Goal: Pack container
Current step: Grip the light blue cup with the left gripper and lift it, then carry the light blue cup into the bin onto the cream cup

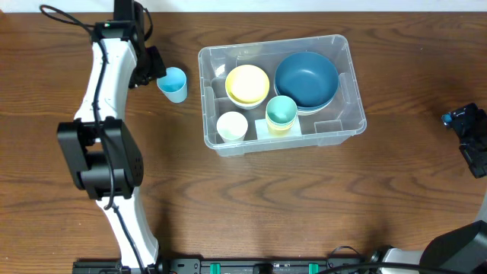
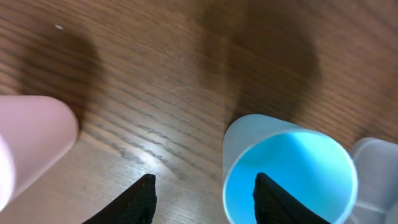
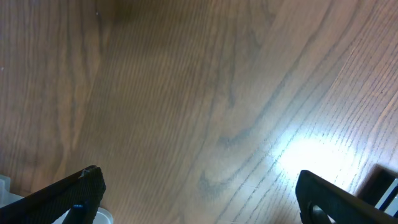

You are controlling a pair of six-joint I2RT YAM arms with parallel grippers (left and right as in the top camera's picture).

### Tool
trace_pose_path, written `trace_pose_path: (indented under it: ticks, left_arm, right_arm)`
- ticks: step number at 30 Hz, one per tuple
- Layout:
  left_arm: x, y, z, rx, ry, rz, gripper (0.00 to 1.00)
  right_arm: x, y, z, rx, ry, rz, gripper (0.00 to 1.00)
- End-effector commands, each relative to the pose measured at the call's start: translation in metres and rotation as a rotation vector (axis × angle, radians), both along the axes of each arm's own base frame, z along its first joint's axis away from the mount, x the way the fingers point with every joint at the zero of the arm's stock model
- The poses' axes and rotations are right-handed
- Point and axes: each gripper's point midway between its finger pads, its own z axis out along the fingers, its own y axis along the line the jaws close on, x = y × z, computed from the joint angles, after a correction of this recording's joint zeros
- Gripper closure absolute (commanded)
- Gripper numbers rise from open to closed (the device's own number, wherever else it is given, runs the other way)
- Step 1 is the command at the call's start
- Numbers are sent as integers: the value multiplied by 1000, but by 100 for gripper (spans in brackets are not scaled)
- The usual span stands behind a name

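Several pieces of tableware sit inside the container [image 1: 349,104], which stands on the wooden table [image 1: 251,213] a little toward 12 o'clock from the middle of the overhead view. A dark blue bowl [image 1: 306,78] fills its 2 o'clock corner, a yellow bowl [image 1: 247,84] lies at 10 o'clock, a white cup [image 1: 231,125] at 7 o'clock, and a teal cup [image 1: 281,110] nested in a yellow one at 6 o'clock. A light blue cup [image 1: 173,84] stands outside, just beside the container's wall at 9 o'clock. The left gripper [image 1: 152,70] is at that cup's 10 o'clock; in the wrist view its fingers are spread, one over the cup's mouth and the other over bare wood, so the rim lies between them. A blurred pale pink shape [image 2: 31,146] lies at 9 o'clock in that view. The right gripper [image 1: 472,137] hangs well apart at the container's 3 o'clock, fingers wide over bare wood.
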Motion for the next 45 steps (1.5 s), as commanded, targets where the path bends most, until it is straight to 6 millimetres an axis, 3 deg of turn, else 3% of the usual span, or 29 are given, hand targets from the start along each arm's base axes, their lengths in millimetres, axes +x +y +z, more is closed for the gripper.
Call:
trace_pose_path:
  ticks: [1, 4, 11, 13, 22, 25, 30, 37, 39, 42, 45]
  left_arm:
    - [-1, -4, -21, -19, 45, 10, 49]
    - [-2, -4, -30, -20, 67, 10, 52]
    - [-2, -4, -31, -19, 68, 10, 80]
    - [-3, -4, -31, -19, 73, 10, 94]
    - [-14, -5, -25, -25, 104, 8, 94]
    - [-13, -19, -6, -93, 62, -36, 94]
    - [-13, -54, 63, -250, -95, -158, 94]
    - [-47, -93, 172, -204, -327, -361, 94]
    - [-60, -106, 194, -184, -374, -403, 95]
    - [-81, -124, 208, -152, -379, -454, 94]
    - [-106, -141, 201, -125, -305, -524, 94]
  right_arm:
    - [-1, -2, 1, -2, -2, -15, 1]
    - [-1, -2, 1, -2, -2, -15, 1]
    - [-1, -2, 1, -2, -3, -15, 1]
    - [-1, -2, 1, -2, -2, -15, 2]
    - [-1, -2, 1, -2, -2, -15, 1]
    - [-1, -2, 1, -2, -2, -15, 1]
    - [-1, -2, 1, -2, -2, -15, 1]
    - [-1, -2, 1, -2, -2, -15, 1]
    - [-1, -2, 1, -2, -3, -15, 1]
    - [-1, -2, 1, -2, -3, -15, 1]
    - [-1, -2, 1, -2, -2, -15, 1]
